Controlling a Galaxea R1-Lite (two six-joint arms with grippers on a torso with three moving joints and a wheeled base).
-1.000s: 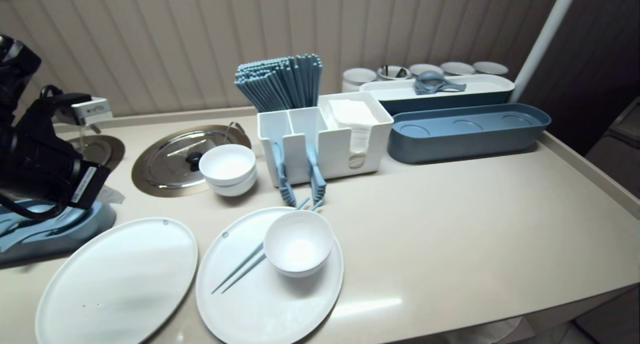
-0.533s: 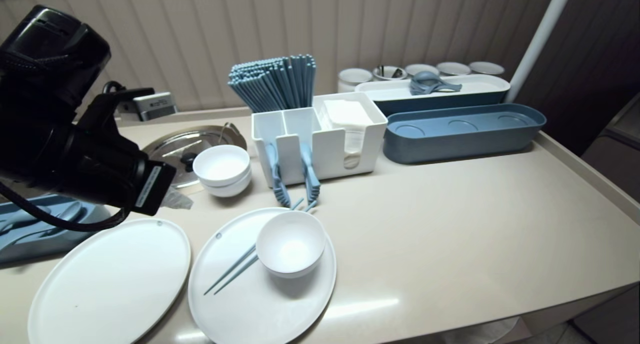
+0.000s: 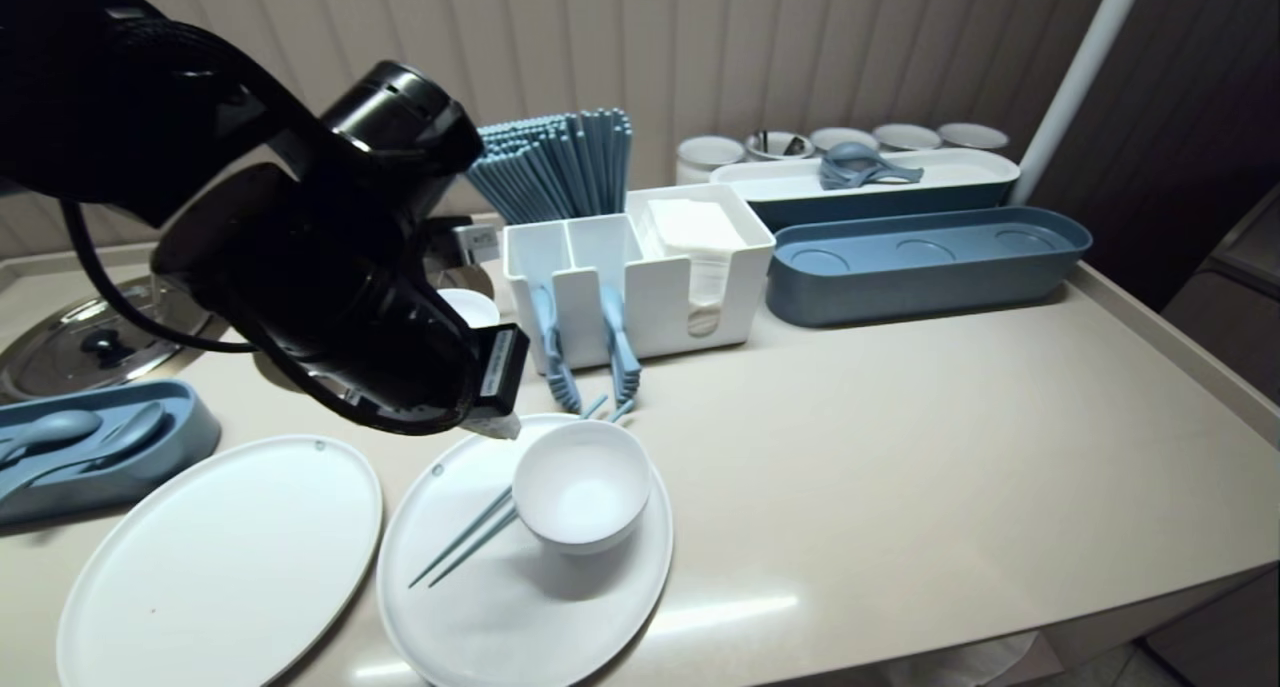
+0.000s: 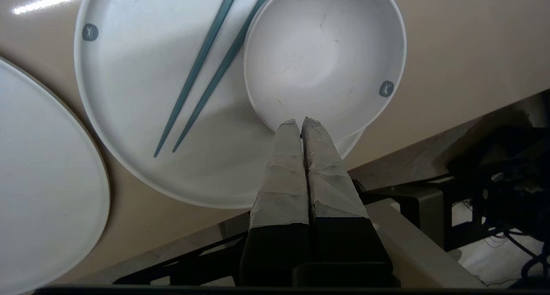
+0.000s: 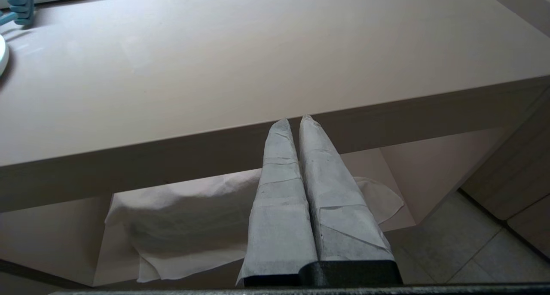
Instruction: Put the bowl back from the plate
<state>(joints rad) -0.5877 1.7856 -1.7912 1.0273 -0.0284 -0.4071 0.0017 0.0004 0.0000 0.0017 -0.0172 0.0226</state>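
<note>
My left gripper point(image 4: 300, 122) is shut with nothing between its taped fingers. It hangs just above the near rim of a white bowl point(image 4: 324, 59) that stands on a white oval plate point(image 4: 142, 93). A pair of blue chopsticks point(image 4: 202, 71) lies on that plate beside the bowl. In the head view the black left arm reaches across from the left, and the gripper's tip point(image 3: 500, 427) sits over the back left of the bowl point(image 3: 580, 487). My right gripper point(image 5: 294, 121) is shut and empty, parked in front of the counter's front edge.
A second, bare oval plate point(image 3: 220, 557) lies to the left. A blue spoon tray point(image 3: 100, 447) and a steel lid point(image 3: 90, 332) sit at far left. Behind are a white caddy point(image 3: 640, 267) with blue chopsticks point(image 3: 560, 162), hanging tongs point(image 3: 555, 357) and a blue tray point(image 3: 930, 262).
The left arm has swung from the far left to the right and now stands over the plate with the bowl. The spoon tray it covered is in view. Its gripper stayed shut.
</note>
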